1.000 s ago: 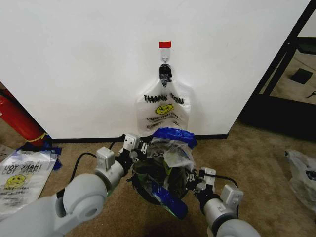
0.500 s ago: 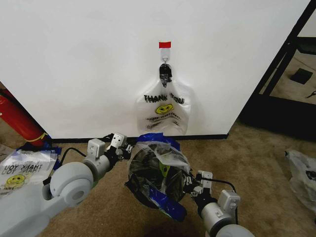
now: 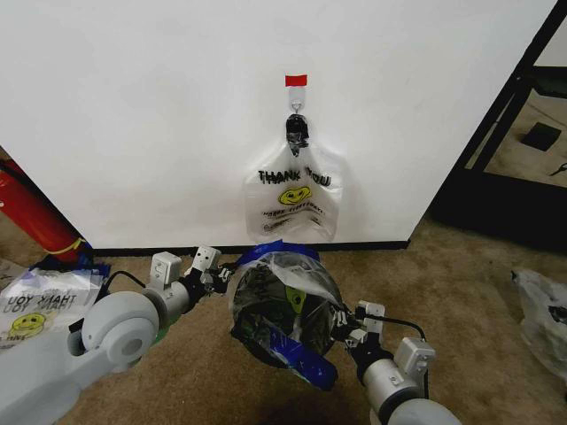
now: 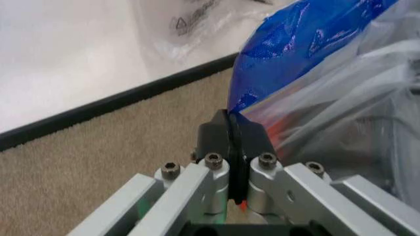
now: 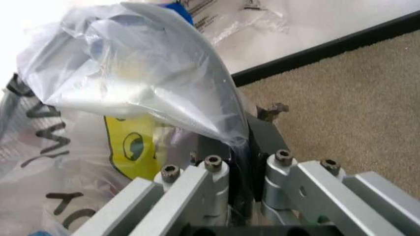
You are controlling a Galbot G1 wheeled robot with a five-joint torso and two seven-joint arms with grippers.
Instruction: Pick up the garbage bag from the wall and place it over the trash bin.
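A tan carpet (image 3: 461,283) runs up to the white wall (image 3: 133,115) and its black baseboard (image 3: 142,251). In the left wrist view the left gripper (image 4: 234,129) has its dark pads pressed together on the edge of a bag (image 3: 285,297), where clear film meets a blue plastic patch (image 4: 295,44). In the head view the left gripper (image 3: 223,276) sits at the bag's 9 o'clock side, and its grey arm (image 3: 115,328) runs back toward the lower left corner. In the right wrist view the right gripper (image 5: 244,147) is closed on a fold of the same clear film, with a yellow smiley print (image 5: 131,145) just beside its fingers. In the head view the right gripper (image 3: 347,326) is at the bag's 4 o'clock side. The bag, stretched between the two grippers, lies draped over the round dark bin (image 3: 266,323), which stands on the carpet near the baseboard. At 12 o'clock from the bin, a second bag (image 3: 294,202) printed "THANK YOU" hangs flat against the wall from a hook (image 3: 296,111) under a red tape strip (image 3: 296,81). At 9 o'clock, well apart from the bin, a red cylinder (image 3: 31,212) leans by the wall. Another printed bag (image 3: 40,310) lies on the floor at 8 o'clock. A black frame (image 3: 523,115) stands at 2 o'clock.
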